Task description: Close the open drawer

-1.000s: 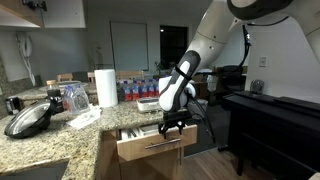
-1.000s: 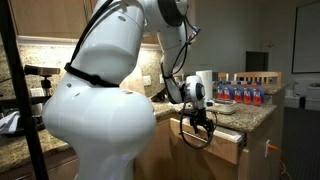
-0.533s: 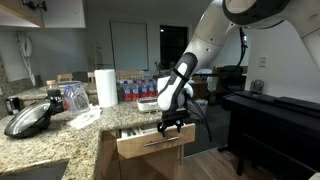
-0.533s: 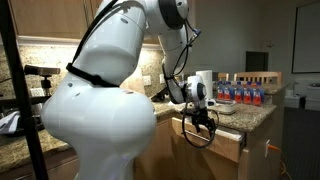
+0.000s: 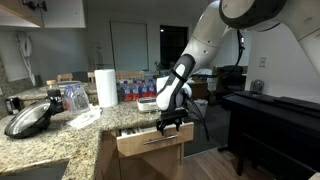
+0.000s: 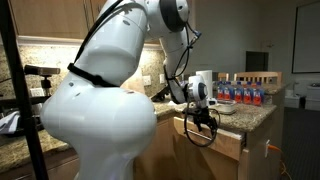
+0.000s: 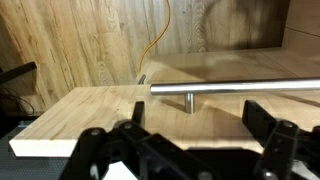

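Gripper (image 7: 190, 140) with jaws spread wide and empty, close over the front of the drawer (image 7: 90, 110), silver bar handle (image 7: 240, 88) just beyond, drawer standing open under the granite counter (image 5: 45, 140) in an exterior view, paper towel roll (image 5: 106, 87) behind, bottles (image 5: 135, 90) farther back.

clear aisle before the pulled-out drawer (image 5: 137, 148)
the floor (image 5: 214, 160) between its front and the black furniture (image 5: 275, 115) opposite lies open; the counter (image 5: 70, 135) caps the space behind. in the wrist view the bar handle (image 7: 235, 88) stands proud of the panel, bare wood around it.
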